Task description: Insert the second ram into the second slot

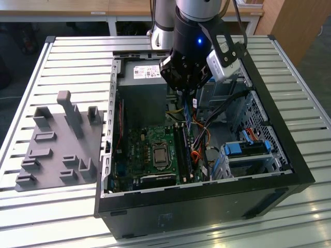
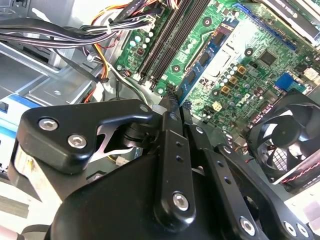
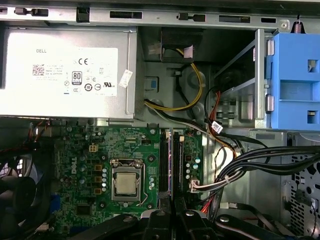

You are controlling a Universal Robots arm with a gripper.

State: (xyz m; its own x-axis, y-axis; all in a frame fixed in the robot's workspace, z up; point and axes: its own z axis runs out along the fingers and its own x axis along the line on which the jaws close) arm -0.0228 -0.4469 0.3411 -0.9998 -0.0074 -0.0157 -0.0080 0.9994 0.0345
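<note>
Second ram (image 2: pixel 204 57), one blue stick, clamped between two fingers (image 2: pixel 171 120) over motherboard (image 2: pixel 252 30).

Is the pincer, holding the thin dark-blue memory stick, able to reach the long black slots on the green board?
Probably yes: the pincer holds the stick above the slots, nothing lies between, and the black cable bundle runs off to one side.
</note>
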